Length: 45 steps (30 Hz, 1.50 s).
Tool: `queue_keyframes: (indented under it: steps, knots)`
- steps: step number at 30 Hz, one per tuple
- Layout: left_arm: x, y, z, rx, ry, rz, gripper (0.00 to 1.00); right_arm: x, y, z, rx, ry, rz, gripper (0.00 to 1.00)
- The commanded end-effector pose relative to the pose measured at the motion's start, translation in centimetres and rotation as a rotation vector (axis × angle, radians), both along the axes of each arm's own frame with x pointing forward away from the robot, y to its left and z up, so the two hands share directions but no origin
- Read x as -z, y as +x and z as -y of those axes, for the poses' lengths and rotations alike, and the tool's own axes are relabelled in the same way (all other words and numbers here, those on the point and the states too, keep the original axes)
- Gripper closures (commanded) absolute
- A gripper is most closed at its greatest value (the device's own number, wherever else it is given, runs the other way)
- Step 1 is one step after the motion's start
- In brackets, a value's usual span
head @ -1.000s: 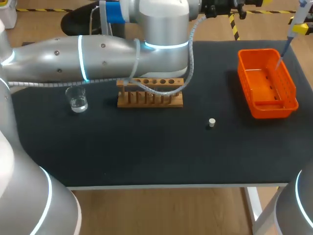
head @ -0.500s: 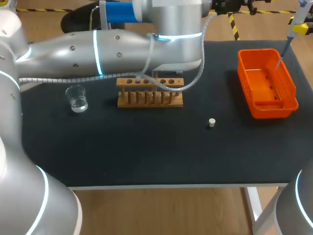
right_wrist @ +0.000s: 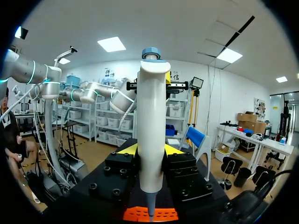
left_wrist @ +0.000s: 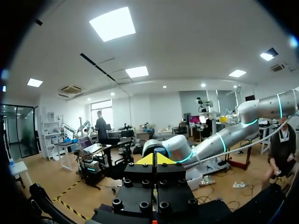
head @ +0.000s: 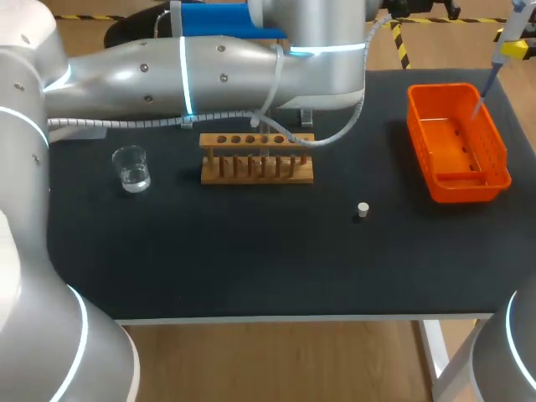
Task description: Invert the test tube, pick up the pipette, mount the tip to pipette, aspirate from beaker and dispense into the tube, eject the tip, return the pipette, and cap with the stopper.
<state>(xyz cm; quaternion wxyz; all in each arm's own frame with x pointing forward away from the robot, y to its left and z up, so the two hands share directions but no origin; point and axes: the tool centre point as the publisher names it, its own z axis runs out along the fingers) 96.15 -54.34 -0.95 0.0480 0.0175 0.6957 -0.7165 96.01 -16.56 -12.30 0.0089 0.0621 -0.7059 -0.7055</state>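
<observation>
While right hand grips pipette and left hand is clenched, black table bears rack, beaker, stopper.

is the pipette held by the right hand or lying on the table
Held: the pipette stands upright between the right hand's fingers, both touching its sides.

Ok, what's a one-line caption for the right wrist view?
Right gripper shut on the pipette, its narrow end pointing toward the basket.
</observation>
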Motion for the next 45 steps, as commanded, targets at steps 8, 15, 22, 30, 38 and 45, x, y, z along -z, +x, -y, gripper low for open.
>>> queue_keyframes:
  steps: [8, 15, 22, 30, 38, 45]
  knots:
    - [0.4, -0.3, 1.9, 0.014, -0.021, -0.007, 1.00, -0.1, -0.1, 0.0, 0.002, -0.003, 0.001, 1.00]
    - [0.8, -0.6, 2.2, 0.016, -0.029, -0.017, 1.00, -0.1, -0.1, 0.0, 0.002, -0.003, 0.001, 1.00]
    - [1.1, -0.9, 2.4, 0.014, -0.027, -0.024, 1.00, -0.1, -0.1, 0.0, 0.002, -0.003, 0.001, 1.00]
    - [1.6, -0.9, 2.6, 0.018, -0.030, -0.032, 1.00, -0.1, -0.1, 0.0, 0.002, -0.003, 0.001, 1.00]
    - [1.8, -0.6, 2.9, 0.026, -0.023, -0.035, 1.00, -0.1, -0.1, 0.0, 0.002, -0.003, 0.001, 1.00]
    - [1.9, -0.6, 3.1, 0.029, -0.021, -0.040, 1.00, -0.1, -0.1, 0.0, 0.002, -0.003, 0.001, 1.00]
